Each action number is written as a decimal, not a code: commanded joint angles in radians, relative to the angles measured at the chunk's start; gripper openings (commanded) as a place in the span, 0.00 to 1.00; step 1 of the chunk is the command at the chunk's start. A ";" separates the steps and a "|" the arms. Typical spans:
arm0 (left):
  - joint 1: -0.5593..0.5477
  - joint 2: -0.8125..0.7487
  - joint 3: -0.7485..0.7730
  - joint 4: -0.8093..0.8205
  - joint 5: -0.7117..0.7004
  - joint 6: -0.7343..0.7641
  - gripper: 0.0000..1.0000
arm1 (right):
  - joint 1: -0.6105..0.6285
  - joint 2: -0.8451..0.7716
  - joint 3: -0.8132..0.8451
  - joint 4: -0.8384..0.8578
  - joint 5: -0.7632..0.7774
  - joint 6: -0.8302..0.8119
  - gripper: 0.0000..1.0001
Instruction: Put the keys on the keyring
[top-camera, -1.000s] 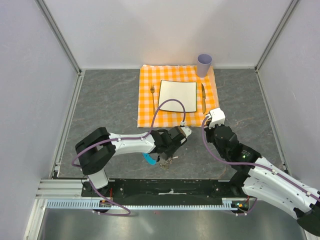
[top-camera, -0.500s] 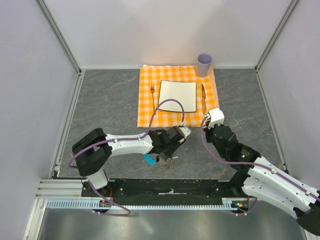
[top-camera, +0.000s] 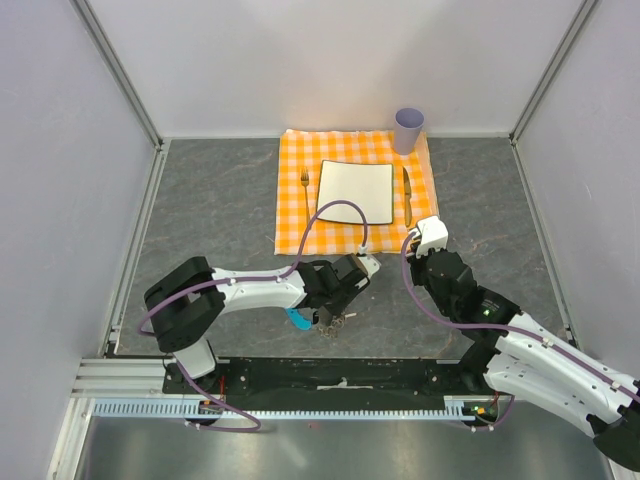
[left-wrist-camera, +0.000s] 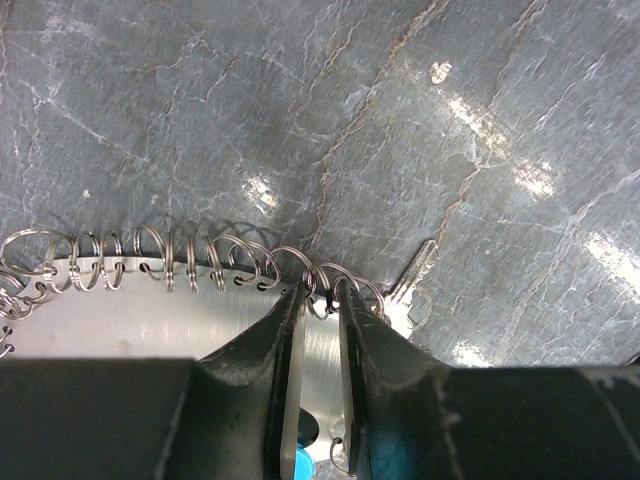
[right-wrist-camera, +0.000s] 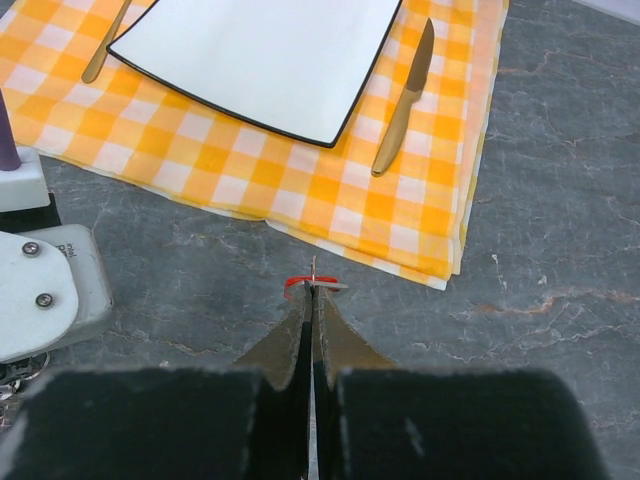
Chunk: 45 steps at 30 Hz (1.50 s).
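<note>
My right gripper (right-wrist-camera: 312, 292) is shut on a tiny key (right-wrist-camera: 298, 284). Its red head pokes out at the fingertips, well above the grey table and short of the cloth; in the top view this gripper (top-camera: 418, 244) sits near the cloth's right corner. My left gripper (left-wrist-camera: 322, 292) is part open at the keyring (left-wrist-camera: 180, 262), a row of silvery wire loops along a shiny metal piece. One loop sits between the narrowly parted tips, and a thin metal blade (left-wrist-camera: 416, 270) juts out to the right. From above, the keyring (top-camera: 330, 322) and its blue tab (top-camera: 297, 319) lie on the table under the left gripper (top-camera: 326, 312).
An orange checked cloth (top-camera: 295, 215) at the back holds a white square plate (top-camera: 355, 190), a fork (top-camera: 305, 188) to its left and a knife (top-camera: 407, 195) to its right. A purple cup (top-camera: 408, 128) stands at the cloth's far right corner. Walls close in three sides.
The left arm has shifted a little to the left. The right arm and its key have not moved.
</note>
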 joint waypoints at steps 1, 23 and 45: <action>-0.003 0.016 -0.004 0.003 -0.006 -0.016 0.26 | -0.002 -0.003 -0.006 0.049 -0.007 -0.003 0.00; 0.073 -0.345 -0.284 0.379 0.142 0.157 0.02 | -0.002 -0.078 -0.005 0.068 -0.152 -0.070 0.00; 0.248 -0.533 -0.476 0.784 0.787 0.533 0.02 | 0.001 0.155 0.166 -0.031 -0.910 -0.339 0.00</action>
